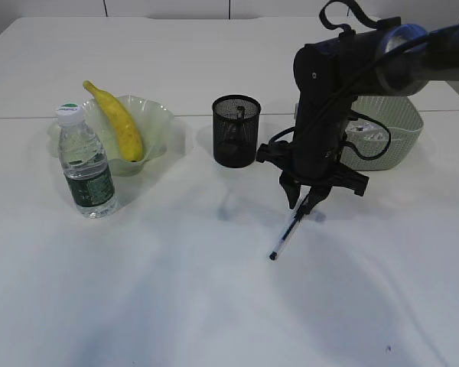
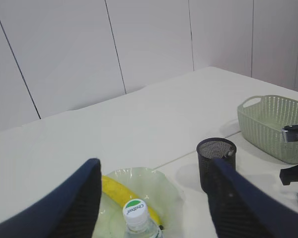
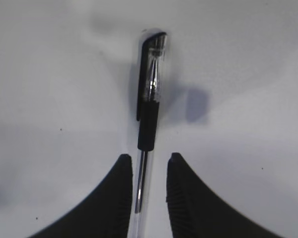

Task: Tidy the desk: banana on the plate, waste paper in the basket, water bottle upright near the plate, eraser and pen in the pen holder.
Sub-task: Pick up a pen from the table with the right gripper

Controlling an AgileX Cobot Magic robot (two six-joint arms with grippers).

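A black-capped pen (image 1: 287,237) (image 3: 149,114) lies on the white table. My right gripper (image 1: 304,200) (image 3: 149,158) is down over its clear barrel, open, one finger on each side; the barrel sits close to the left finger with a gap to the right one. The banana (image 1: 122,122) (image 2: 114,191) rests on the pale green plate (image 1: 157,115). The water bottle (image 1: 88,164) stands upright in front of the plate. My left gripper (image 2: 156,198) is held open and level, high up and back from the bottle, holding nothing. A small pale thing shows inside the black mesh pen holder (image 1: 236,134).
The green woven basket (image 1: 402,130) (image 2: 273,124) stands at the back right behind my right arm, with something white inside. A table seam runs across behind the pen holder (image 2: 208,163). The left arm is outside the exterior view.
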